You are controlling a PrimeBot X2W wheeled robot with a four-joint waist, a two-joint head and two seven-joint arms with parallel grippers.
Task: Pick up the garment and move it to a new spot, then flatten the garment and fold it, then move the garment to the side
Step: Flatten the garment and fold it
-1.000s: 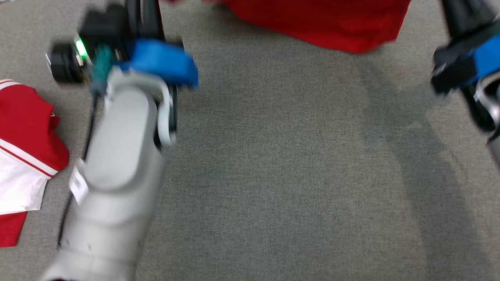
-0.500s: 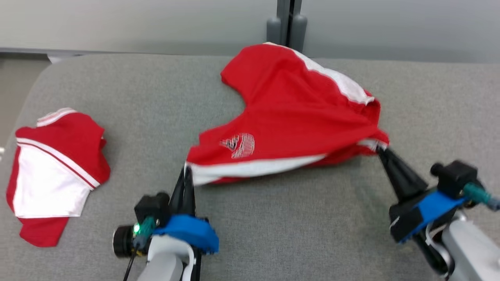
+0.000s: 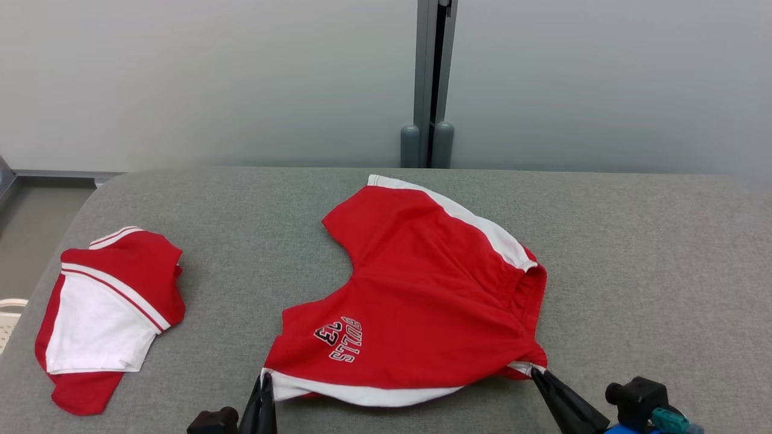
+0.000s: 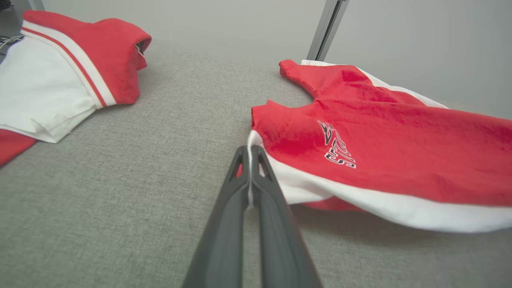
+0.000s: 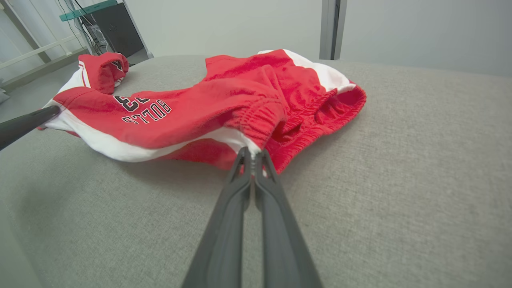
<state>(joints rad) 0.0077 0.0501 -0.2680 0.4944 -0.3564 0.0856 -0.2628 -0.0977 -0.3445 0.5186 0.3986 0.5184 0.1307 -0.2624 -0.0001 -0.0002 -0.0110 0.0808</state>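
Note:
The garment (image 3: 422,301), a pair of red shorts with white side stripes and a printed logo, lies spread across the middle of the grey padded table (image 3: 633,259). My left gripper (image 3: 264,381) is shut on its near left hem corner, and the left wrist view shows the white hem (image 4: 360,200) pinched between the fingertips. My right gripper (image 3: 535,374) is shut on the near right corner by the elastic waistband (image 5: 256,116). The left gripper's dark fingers (image 5: 24,122) also show at the far left of the right wrist view.
A second red and white garment (image 3: 111,313) lies folded at the table's left end. A grey wall with a vertical post (image 3: 428,84) stands behind the table. Bare table surface stretches to the right of the shorts.
The head camera has tilted up from the near table surface to the whole table. Both grippers stay shut on the shorts' corners, and the shorts now lie flatter and nearer the front edge.

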